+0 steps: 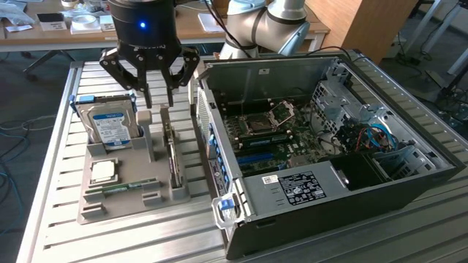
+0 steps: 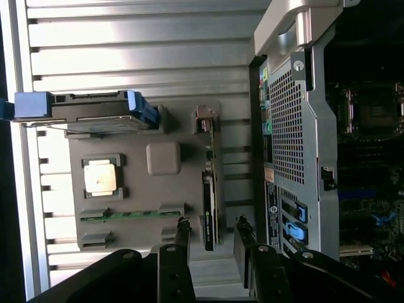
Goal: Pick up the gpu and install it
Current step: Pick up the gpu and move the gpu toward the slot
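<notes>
The gripper (image 1: 158, 103) hangs over the gpu (image 1: 173, 153), fingers (image 1: 148, 98) spread and holding nothing; the card stands on edge in the grey holder (image 1: 120, 205) on the desk (image 1: 51, 219). Descending slightly off-line, a fingertip could strike its thin edge and tip it

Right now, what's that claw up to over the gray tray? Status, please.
Gripper open, empty, above the gpu. Gpu on edge in gray tray, not gripped. Hard drive alongside; nothing between fingers and card.
</notes>
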